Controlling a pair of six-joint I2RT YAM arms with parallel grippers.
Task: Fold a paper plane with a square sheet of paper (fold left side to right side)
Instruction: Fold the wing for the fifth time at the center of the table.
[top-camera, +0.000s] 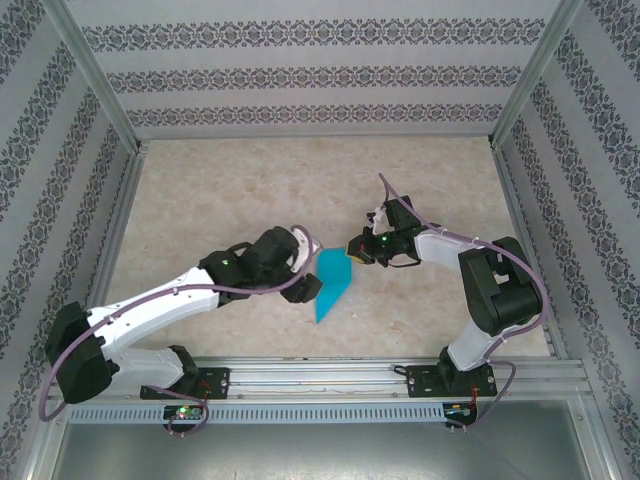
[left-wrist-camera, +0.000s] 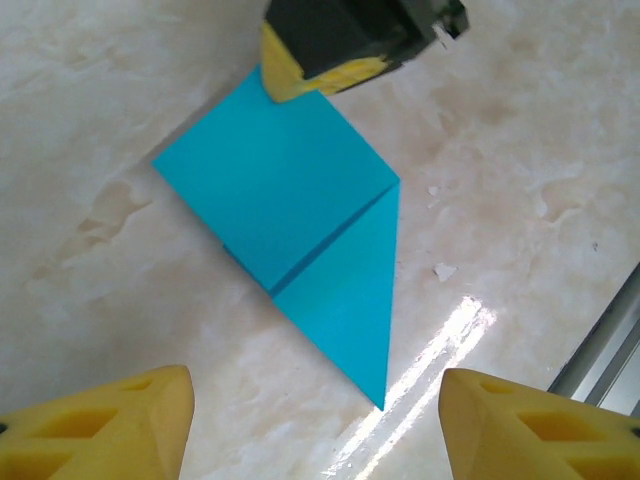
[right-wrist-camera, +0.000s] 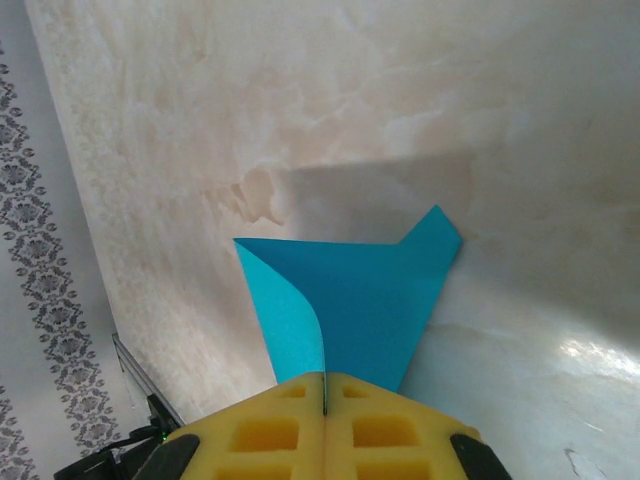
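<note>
Right end effector (right-wrist-camera: 325, 380), paper (top-camera: 331, 283) tip nearward

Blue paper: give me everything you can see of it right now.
The sheet of paper is thin, plain teal-blue and partly folded: layered flaps, straight creases, one end tapering to a point. It lies on the marbled table, point toward the near edge, far corner pinched in the shut right gripper, a flap curling up there.

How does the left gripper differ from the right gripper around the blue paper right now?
The left gripper is open, fingers wide apart; the right gripper is shut, fingers together. The left gripper is clear of the paper, near its pointed end; the right gripper is closed on the far corner. Both have yellow fingers and point at the paper.
</note>
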